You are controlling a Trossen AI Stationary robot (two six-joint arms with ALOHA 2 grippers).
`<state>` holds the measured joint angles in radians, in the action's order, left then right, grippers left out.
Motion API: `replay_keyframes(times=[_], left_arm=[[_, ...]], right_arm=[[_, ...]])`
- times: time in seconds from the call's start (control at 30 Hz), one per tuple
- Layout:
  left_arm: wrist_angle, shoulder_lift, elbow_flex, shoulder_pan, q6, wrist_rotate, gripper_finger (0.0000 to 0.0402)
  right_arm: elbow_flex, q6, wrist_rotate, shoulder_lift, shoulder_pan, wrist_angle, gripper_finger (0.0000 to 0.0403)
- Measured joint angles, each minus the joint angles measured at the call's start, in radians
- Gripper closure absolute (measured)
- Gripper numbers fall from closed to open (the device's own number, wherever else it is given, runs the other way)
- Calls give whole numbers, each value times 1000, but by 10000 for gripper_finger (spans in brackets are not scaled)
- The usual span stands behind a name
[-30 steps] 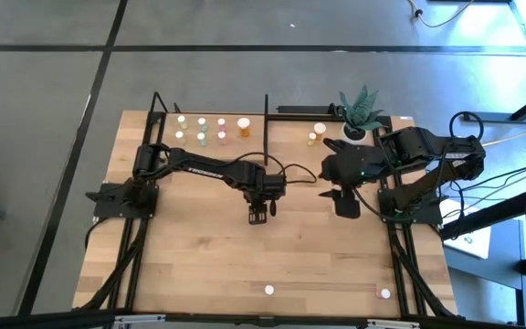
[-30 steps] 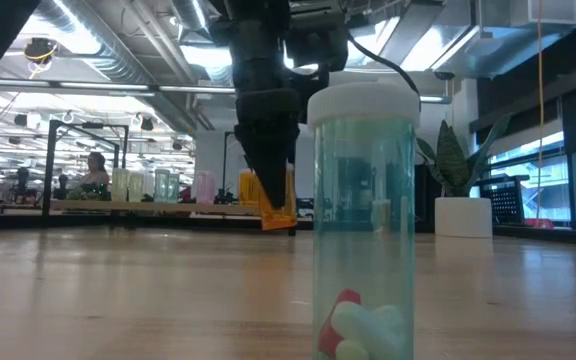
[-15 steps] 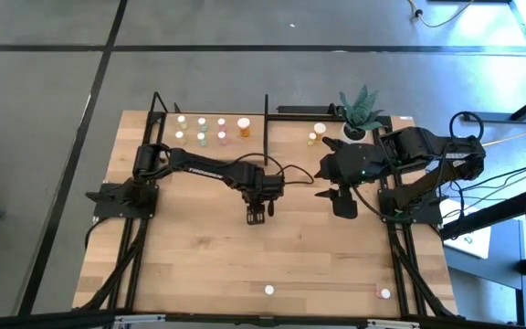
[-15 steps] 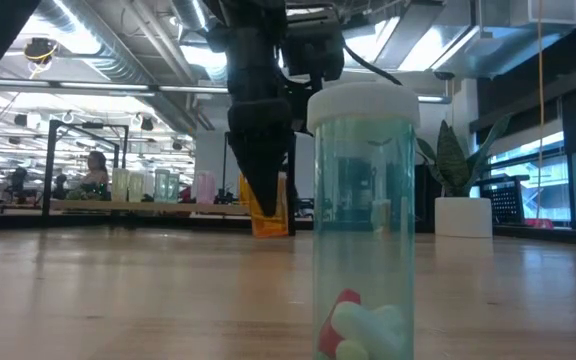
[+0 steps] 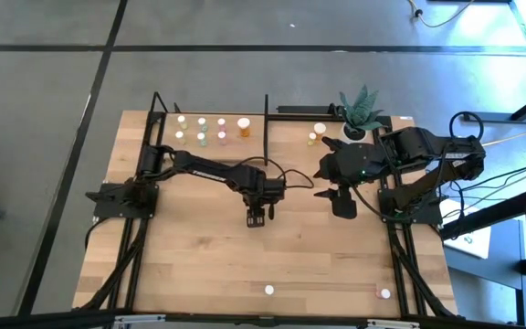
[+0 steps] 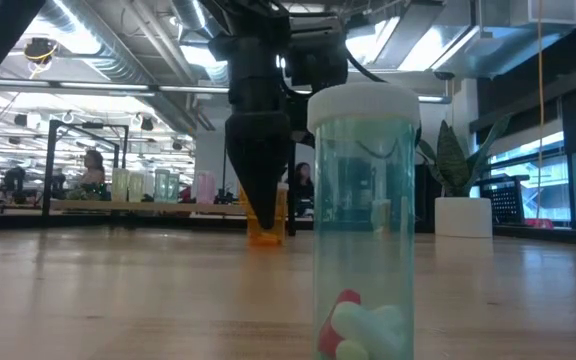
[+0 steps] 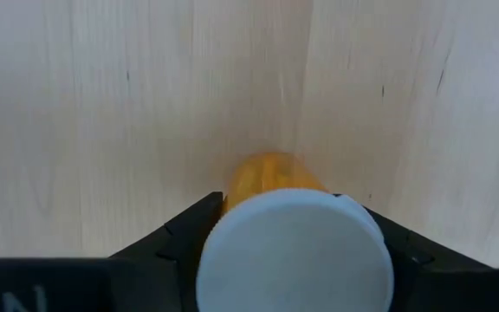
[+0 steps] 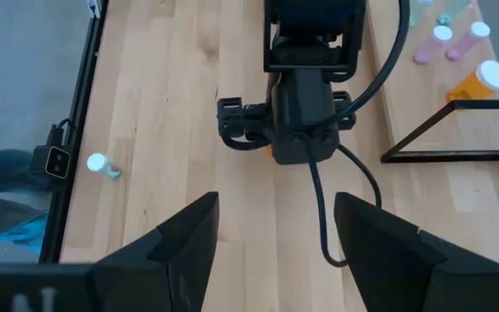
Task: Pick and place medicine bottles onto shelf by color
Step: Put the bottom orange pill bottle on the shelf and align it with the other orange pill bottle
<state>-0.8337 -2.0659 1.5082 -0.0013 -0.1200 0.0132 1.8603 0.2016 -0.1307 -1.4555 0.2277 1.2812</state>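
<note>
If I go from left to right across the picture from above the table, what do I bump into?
Black left arm base → white-capped medicine bottles on the pale wooden shelf → left gripper → right gripper → spiky green plant in a pot → right arm base.

Bright even overhead light, soft shadows; left wrist view slightly blurred.

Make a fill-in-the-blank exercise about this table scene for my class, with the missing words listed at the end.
1. The bottle between the left gripper's fingers has an ______ body.
2. Every bottle's cap is ______.
3. The plant pot stands beside the ______ arm.
4. The right gripper holds ______.

Missing words: orange; white; right; nothing
</note>
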Motion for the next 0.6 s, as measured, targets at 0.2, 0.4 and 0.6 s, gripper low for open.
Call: replay_keyframes(times=[0.2, 0.4, 0.6], left_arm=[[-5, -4, -3, 0, -1, -16, 160], [-21, 0, 7, 2, -13, -24, 99], [-118, 13, 94, 2, -34, -26, 83]], right_arm=[[0, 0, 0, 0, 0, 0, 172], [0, 0, 0, 0, 0, 1, 172], [0, 0, 0, 0, 0, 0, 172]])
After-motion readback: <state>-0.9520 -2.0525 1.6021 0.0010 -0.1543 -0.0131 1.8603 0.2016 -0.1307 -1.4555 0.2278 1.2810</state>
